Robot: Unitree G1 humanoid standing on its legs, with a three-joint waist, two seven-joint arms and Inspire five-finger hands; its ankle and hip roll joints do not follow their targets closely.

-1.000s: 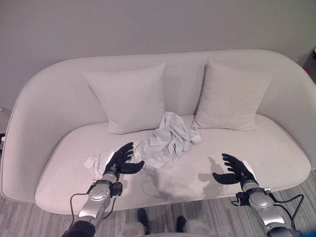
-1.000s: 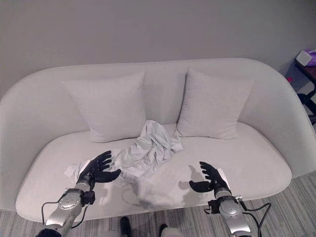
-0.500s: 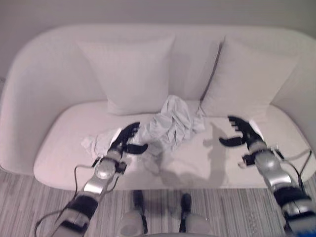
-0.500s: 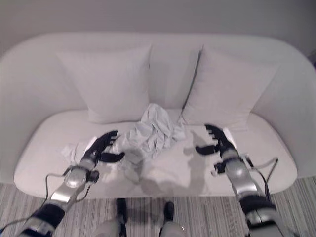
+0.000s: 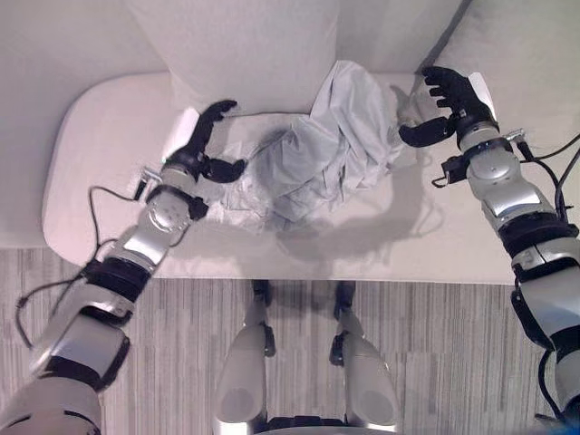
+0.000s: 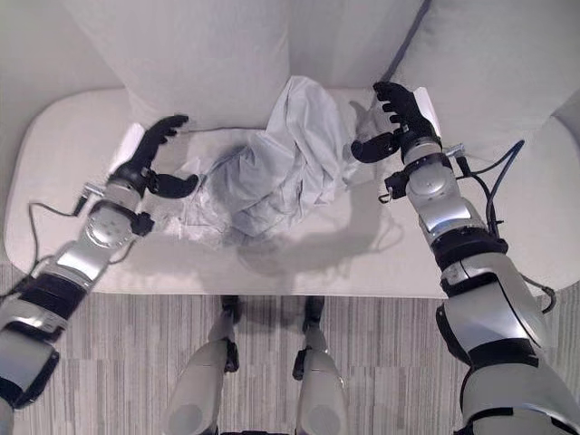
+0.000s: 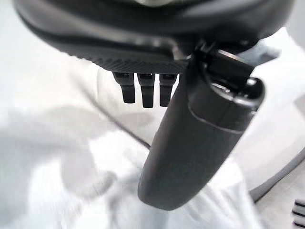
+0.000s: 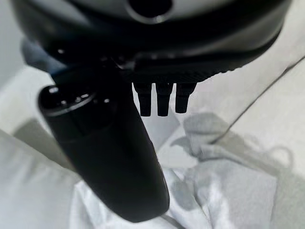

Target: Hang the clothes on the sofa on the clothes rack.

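Note:
A crumpled pale grey garment (image 5: 322, 149) lies on the seat of the white sofa (image 5: 100, 136), its upper end against the gap between two cushions. My left hand (image 5: 201, 145) hovers open over the garment's left edge, fingers straight, thumb spread. My right hand (image 5: 449, 104) is open at the garment's right edge, close to the cloth, holding nothing. The left wrist view has pale cloth (image 7: 57, 181) past the straight fingers (image 7: 145, 90). Past the fingers (image 8: 162, 100) in the right wrist view lies a bunched fold of the garment (image 8: 224, 181).
Two white cushions (image 6: 195, 45) (image 6: 507, 63) lean on the sofa back behind the garment. The sofa's front edge (image 5: 299, 267) runs below both hands, with grey striped carpet (image 5: 181, 353) before it.
The camera has tilted down and come closer to the sofa. Both hands have reached further in, the right one arriving at the garment's right edge. Both stay open.

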